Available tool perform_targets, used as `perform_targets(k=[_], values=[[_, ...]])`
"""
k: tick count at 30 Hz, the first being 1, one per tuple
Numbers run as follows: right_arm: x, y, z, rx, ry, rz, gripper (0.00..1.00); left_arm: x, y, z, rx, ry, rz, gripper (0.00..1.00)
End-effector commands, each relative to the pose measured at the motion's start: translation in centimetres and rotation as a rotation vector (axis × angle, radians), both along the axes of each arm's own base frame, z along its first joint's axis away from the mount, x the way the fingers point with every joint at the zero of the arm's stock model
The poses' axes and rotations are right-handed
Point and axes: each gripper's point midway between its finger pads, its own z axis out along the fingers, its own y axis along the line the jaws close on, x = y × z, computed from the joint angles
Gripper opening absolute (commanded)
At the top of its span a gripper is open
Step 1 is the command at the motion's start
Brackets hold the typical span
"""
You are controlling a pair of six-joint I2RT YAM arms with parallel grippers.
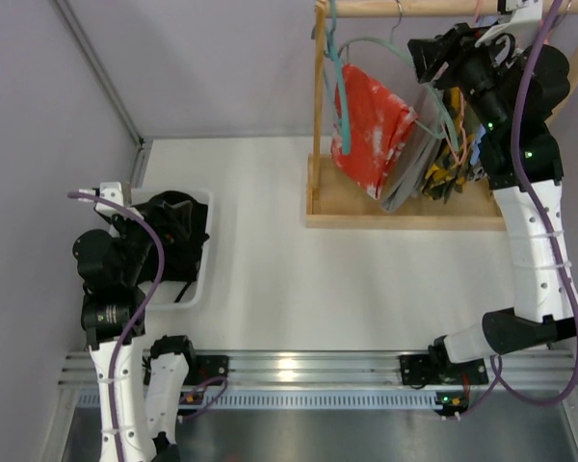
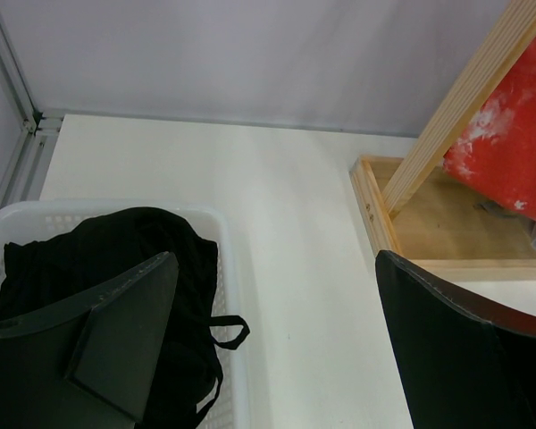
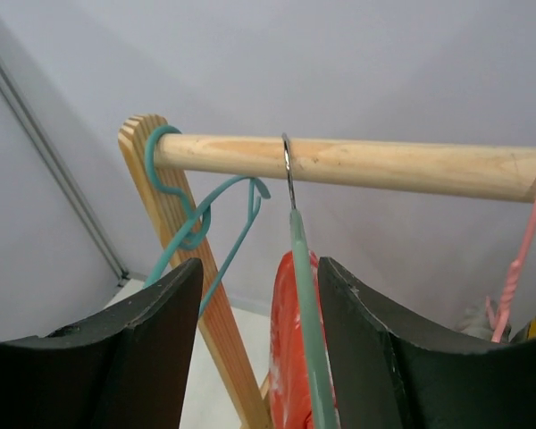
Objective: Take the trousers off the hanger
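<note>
Red trousers (image 1: 371, 125) with white marks hang on a pale green hanger (image 3: 305, 295) from the wooden rod (image 3: 384, 165) of a rack. They also show in the right wrist view (image 3: 290, 357) and the left wrist view (image 2: 509, 152). My right gripper (image 1: 426, 60) is up at the rod, just right of the trousers. In its own view the right gripper (image 3: 261, 268) is open, with the hanger's neck between the fingers, close to the right one. My left gripper (image 1: 140, 226) is open and empty in its own view (image 2: 277, 259), well above the basket.
A white basket (image 1: 204, 269) at the left holds black clothes (image 1: 178, 231). An empty teal hanger (image 1: 339, 77) hangs at the rod's left end by the rack post. More garments (image 1: 443, 164) hang to the right of the trousers. The rack's wooden base (image 1: 405, 217) lies below.
</note>
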Motion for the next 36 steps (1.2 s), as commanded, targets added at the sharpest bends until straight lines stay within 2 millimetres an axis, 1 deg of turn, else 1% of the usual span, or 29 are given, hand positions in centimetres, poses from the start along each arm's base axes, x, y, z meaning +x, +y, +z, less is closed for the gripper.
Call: perform_targets(k=[1, 3, 5, 6, 7, 9, 11, 12, 14, 15, 17, 18, 20, 22, 24, 28, 34, 36], values=[[-0.1, -0.7, 2.0, -0.021, -0.068, -0.011, 0.55, 0.1, 0.3, 0.6, 0.002, -0.027, 0.014, 0.98], [0.9, -0.7, 1.2, -0.034, -0.044, -0.013, 0.55, 0.1, 0.3, 0.7, 0.005, -0.03, 0.017, 0.98], [1.3, -0.6, 0.5, -0.045, -0.02, -0.014, 0.55, 0.0, 0.3, 0.7, 0.01, -0.034, 0.018, 0.98], [2.1, -0.5, -0.3, -0.06, -0.001, -0.013, 0.55, -0.1, 0.4, 0.7, 0.015, -0.035, 0.019, 0.98], [2.4, -0.4, -0.6, -0.063, 0.011, -0.011, 0.55, -0.2, 0.4, 0.8, 0.017, -0.041, 0.021, 0.98], [3.5, -0.2, -2.1, -0.078, 0.052, -0.011, 0.54, -0.3, 0.5, 0.9, 0.027, -0.047, 0.028, 0.98], [4.1, 0.1, -2.9, -0.078, 0.078, -0.002, 0.55, -0.5, 0.5, 1.0, 0.031, -0.053, 0.031, 0.98], [4.7, 0.3, -3.7, -0.079, 0.105, 0.005, 0.56, -0.5, 0.6, 1.0, 0.035, -0.055, 0.031, 0.98], [5.1, 0.7, -4.1, -0.058, 0.131, 0.021, 0.62, -0.6, 0.6, 0.9, 0.035, -0.055, 0.034, 0.98], [5.6, 0.8, -4.9, -0.056, 0.158, 0.022, 0.63, -0.6, 0.6, 1.0, 0.033, -0.057, 0.035, 0.98], [5.8, 0.8, -4.6, -0.034, 0.167, 0.022, 0.64, -0.5, 0.6, 0.9, 0.033, -0.054, 0.034, 0.98], [6.2, 1.0, -5.0, -0.029, 0.184, 0.023, 0.64, -0.6, 0.6, 0.8, 0.031, -0.053, 0.034, 0.98], [6.3, 1.0, -4.8, -0.017, 0.189, 0.028, 0.63, -0.6, 0.6, 0.7, 0.033, -0.052, 0.034, 0.98], [6.5, 1.4, -5.2, 0.006, 0.21, 0.04, 0.61, -0.5, 0.6, 0.6, 0.031, -0.049, 0.036, 0.98], [6.8, 1.7, -5.9, 0.033, 0.243, 0.054, 0.58, -0.5, 0.6, 0.5, 0.03, -0.046, 0.033, 0.98], [6.8, 3.2, -7.0, 0.092, 0.31, 0.133, 0.55, -0.4, 0.7, 0.5, 0.032, -0.046, 0.037, 0.98], [6.6, 4.9, -8.0, 0.232, 0.414, 0.226, 0.53, -0.5, 0.8, 0.5, 0.043, -0.049, 0.044, 0.98], [6.5, 5.5, -8.4, 0.302, 0.459, 0.268, 0.51, -0.5, 0.8, 0.5, 0.041, -0.049, 0.044, 0.98]])
